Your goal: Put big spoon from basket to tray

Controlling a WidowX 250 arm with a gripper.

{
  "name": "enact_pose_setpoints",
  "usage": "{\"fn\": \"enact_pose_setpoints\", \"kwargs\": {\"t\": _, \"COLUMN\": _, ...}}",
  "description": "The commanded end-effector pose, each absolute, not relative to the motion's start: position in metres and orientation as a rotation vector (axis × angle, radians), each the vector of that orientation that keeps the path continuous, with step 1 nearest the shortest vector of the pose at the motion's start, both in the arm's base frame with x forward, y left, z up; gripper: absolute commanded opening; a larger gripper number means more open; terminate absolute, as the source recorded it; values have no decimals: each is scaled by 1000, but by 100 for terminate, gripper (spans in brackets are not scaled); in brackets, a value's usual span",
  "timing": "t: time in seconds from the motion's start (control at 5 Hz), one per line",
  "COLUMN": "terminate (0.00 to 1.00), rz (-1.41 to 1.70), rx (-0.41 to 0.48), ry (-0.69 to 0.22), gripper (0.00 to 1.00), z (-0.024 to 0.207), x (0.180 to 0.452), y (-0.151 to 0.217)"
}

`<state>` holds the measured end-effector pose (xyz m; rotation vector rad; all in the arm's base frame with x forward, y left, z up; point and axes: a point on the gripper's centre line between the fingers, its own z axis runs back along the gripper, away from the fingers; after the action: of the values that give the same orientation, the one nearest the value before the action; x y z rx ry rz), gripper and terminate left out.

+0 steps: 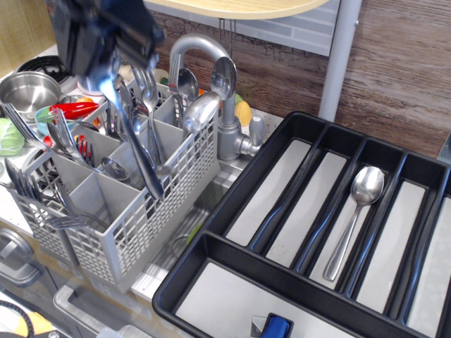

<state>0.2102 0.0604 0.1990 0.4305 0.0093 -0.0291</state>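
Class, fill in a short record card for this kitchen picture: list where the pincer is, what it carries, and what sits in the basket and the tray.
pincer: top left, blurred, above the basket, appears shut on a spoon
big spoon: handle hanging down, tip just above basket compartments
basket: grey lattice, holds forks and spoons upright
tray: black, one spoon lying in a long slot
tap: steel, behind basket
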Motion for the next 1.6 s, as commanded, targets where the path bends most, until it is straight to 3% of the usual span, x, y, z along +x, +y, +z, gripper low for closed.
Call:
{"fn": "enact_pose_setpoints", "kwargs": {"t": 0.0, "terminate": 0, "rz": -141, "rx": 439, "ry": 60, "gripper": 0, "z": 231, "x": 228, "y": 40}}
{"fn": "enact_pose_setpoints", "kwargs": {"t": 0.2, "terminate": 0, "rz": -161, "rx": 393, "ry": 11, "gripper": 0, "z": 225, "x": 239, "y": 18}}
{"fn": "enact_pose_setpoints", "kwargs": {"t": 0.4, "terminate": 0, "rz": -158, "rx": 366, "ry": -48, "gripper": 0, "z": 201, "x": 252, "y": -5}}
{"fn": "enact_pose_setpoints", "kwargs": {"t": 0.6, "terminate": 0, "rz": -237, "rx": 418, "ry": -122, "gripper": 0, "z": 161, "x": 266, "y": -39}}
{"fn": "enact_pose_setpoints", "kwargs": {"t": 0.8, "terminate": 0, "rz": -224, "rx": 348, "ry": -150, "gripper": 0, "z": 133, "x": 272, "y": -62}}
{"fn": "enact_pose_setpoints", "kwargs": {"t": 1.0, "terminate": 0, "rz": -125, "rx": 274, "ry": -108, "gripper": 0, "z": 106, "x": 277, "y": -78}}
{"fn": "enact_pose_setpoints", "kwargs": {"t": 1.4, "terminate": 0, "rz": -145, "rx": 350, "ry": -103, "gripper": 0, "z": 77, "x": 298, "y": -79}}
